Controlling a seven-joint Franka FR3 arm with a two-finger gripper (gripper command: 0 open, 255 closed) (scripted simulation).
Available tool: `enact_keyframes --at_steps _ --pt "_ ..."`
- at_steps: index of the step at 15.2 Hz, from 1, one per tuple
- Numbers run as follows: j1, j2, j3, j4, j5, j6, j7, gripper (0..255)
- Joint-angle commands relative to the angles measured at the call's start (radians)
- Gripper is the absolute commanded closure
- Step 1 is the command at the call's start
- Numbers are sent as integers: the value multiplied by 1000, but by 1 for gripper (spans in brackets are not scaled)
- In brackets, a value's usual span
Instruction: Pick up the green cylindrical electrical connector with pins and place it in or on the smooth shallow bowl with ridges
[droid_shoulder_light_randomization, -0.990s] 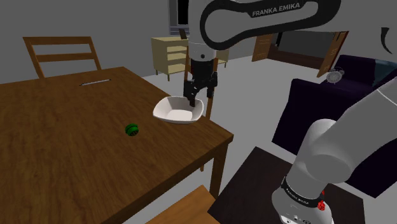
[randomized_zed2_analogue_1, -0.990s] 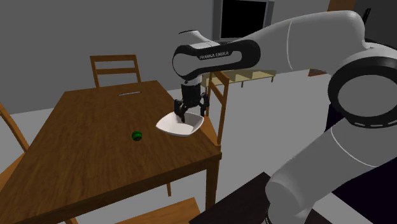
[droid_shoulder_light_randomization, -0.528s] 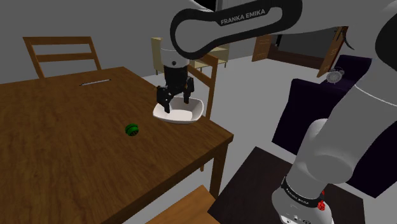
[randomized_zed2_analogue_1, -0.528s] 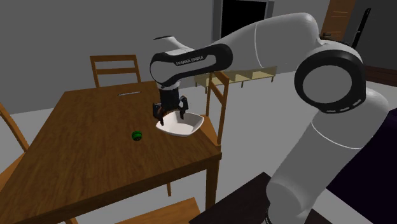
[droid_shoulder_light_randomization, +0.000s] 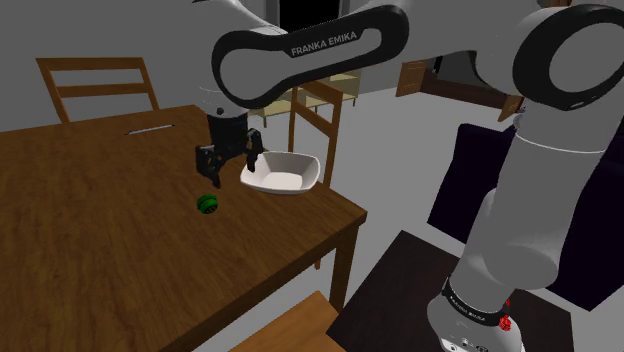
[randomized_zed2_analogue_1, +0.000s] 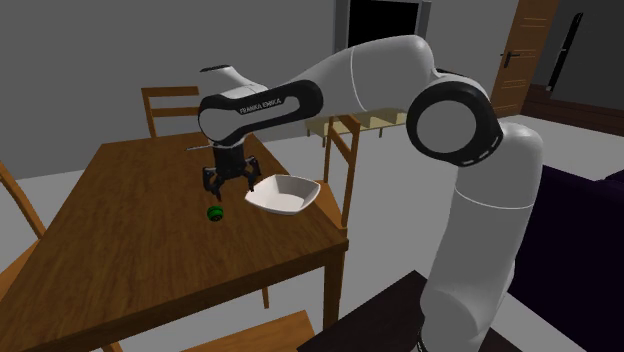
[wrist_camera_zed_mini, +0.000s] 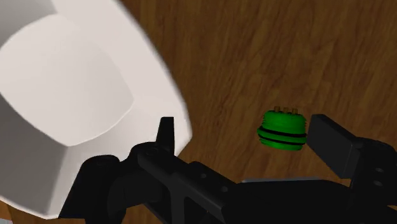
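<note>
Left of the white bowl (droid_shoulder_light_randomization: 281, 173) in the shoulder view, the green connector (droid_shoulder_light_randomization: 208, 204) lies on the bench (droid_shoulder_light_randomization: 100, 240), and the pincer (droid_shoulder_light_randomization: 229, 172), wide open and empty, hovers between connector and bowl, so I judge it should centre over the connector before lowering and closing.

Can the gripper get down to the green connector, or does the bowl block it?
Probably yes: the open gripper hovers close above the connector, which lies on bare table, apart from the bowl.
</note>
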Motion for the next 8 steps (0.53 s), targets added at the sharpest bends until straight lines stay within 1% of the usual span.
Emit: enact_keyframes --at_steps 1,4,5,8 --pt "21 74 13 83 -34 -6 31 0" --pt "61 188 24 213 -87 -19 72 0" --pt "68 204 24 232 -94 -22 77 0" --pt "67 211 21 202 -98 15 80 0"
